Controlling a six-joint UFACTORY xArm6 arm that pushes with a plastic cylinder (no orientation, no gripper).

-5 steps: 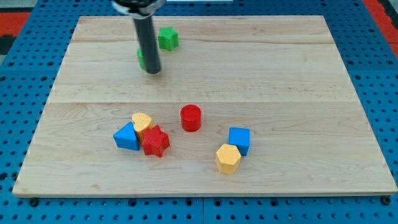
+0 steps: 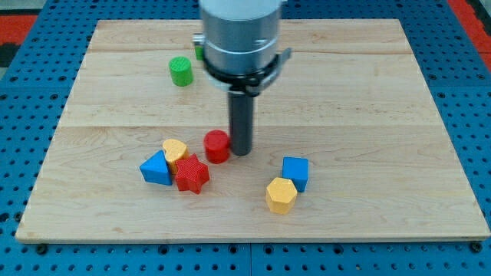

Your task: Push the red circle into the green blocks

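The red circle (image 2: pixel 216 146) lies left of the board's middle, toward the view's bottom. My tip (image 2: pixel 241 151) stands right against its right side. A green circle (image 2: pixel 180 70) lies near the view's top left. A second green block (image 2: pixel 199 50) shows only as a sliver behind the arm's body. The red circle is far below both green blocks.
A yellow heart (image 2: pixel 175 150), a red star (image 2: pixel 192 175) and a blue triangle (image 2: pixel 157 169) cluster just left of the red circle. A blue cube (image 2: pixel 295 172) and a yellow hexagon (image 2: pixel 281 195) lie at the lower right. The wooden board (image 2: pixel 368 115) sits on a blue pegboard.
My tip has moved from beside the green circle down to the red circle's right side. The red circle has shifted left, toward the yellow heart.
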